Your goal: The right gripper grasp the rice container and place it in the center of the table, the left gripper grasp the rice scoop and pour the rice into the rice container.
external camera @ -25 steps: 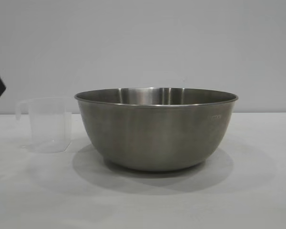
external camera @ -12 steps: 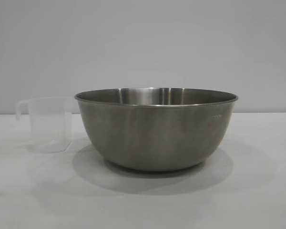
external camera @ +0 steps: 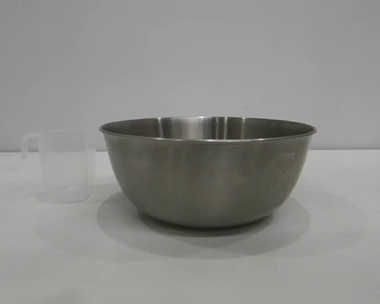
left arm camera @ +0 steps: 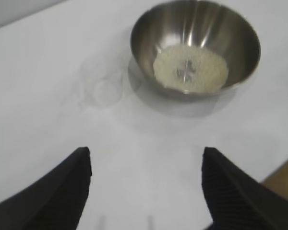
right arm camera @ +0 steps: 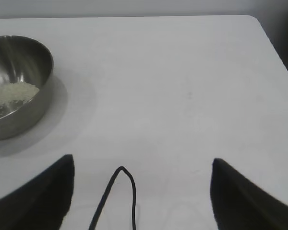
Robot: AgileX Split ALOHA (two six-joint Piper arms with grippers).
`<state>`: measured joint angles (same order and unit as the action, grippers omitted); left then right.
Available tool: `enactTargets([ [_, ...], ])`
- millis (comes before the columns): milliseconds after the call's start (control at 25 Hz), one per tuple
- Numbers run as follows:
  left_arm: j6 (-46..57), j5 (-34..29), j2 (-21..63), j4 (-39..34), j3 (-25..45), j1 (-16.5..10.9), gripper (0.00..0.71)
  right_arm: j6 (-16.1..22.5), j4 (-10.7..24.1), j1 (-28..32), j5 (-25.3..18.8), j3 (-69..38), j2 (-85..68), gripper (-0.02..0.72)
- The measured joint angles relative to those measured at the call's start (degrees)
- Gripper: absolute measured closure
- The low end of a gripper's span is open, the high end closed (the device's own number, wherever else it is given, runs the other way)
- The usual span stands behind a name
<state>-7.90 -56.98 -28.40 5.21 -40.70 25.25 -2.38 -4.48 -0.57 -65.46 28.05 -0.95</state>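
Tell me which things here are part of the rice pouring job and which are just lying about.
Job: rice container, rice inside it, rice scoop upright beside it, left gripper and right gripper, both open above the table.
Lying about: a thin black cable.

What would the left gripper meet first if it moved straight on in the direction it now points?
Probably the bare table. The left gripper, fingers open, looks down at the white top; the empty scoop and the bowl holding rice lie farther ahead. Depth is unclear, so a flatter path might reach the scoop first.
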Motion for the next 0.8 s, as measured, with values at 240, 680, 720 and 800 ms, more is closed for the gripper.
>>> enactTargets([
  [240,2.2,-7.6,9.1,-1.8,3.0,0.0,0.233,0.0,0.0,0.0,0.0,0.0,0.0,0.176],
  [680,3.2,-7.5,25.7,-3.3,12.8,0.0,0.233,0.0,0.0,0.0,0.0,0.0,0.0,0.176],
  [720,3.2,-7.4,26.4,-3.4,12.8,0.0,0.233,0.0,0.0,0.0,0.0,0.0,0.0,0.176],
  [800,3.2,-7.3,26.9,-3.5,12.9,0.0,0.233,0.0,0.0,0.0,0.0,0.0,0.0,0.176],
])
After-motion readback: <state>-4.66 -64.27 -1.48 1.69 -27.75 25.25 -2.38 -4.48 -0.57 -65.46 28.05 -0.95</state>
